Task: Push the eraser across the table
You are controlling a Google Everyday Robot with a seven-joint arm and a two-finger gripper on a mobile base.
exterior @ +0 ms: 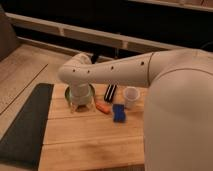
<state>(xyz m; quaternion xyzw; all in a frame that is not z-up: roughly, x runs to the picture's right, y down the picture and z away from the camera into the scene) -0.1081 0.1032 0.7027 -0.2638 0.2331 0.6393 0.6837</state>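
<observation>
One small gap matters: the gripper [82,103] hangs wide and empty over the table [90,145], and the eraser [110,92] lies just right of it in the view, between it and the cup [131,96], its long axis pointing away from the camera.

The single camera sits high behind the robot's white tubular arm [125,70], very close to it, looking steeply down and forward. The white two-finger gripper [82,103], jaws apart, hangs mid-frame farther off; the light wooden plank table [90,145] stretches from beneath it back toward the lens.
</observation>
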